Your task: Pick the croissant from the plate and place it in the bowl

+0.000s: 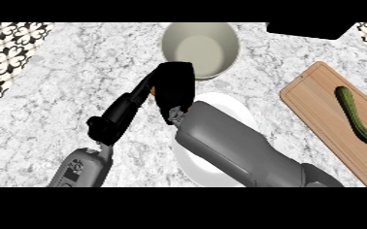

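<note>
Curling around the croissant (153, 90), the right robot hand (175, 85) hangs between plate (229, 104) and bowl (201, 48).

Right forearm (237, 150): broad, smooth grey shell with rounded edges, darker grey segment toward the lower edge. Right hand (175, 85): matte black, blocky. Left forearm (80, 169): lighter grey casing with small dark rectangular markings. Left hand (118, 114): black, slim, segmented fingers.
</note>
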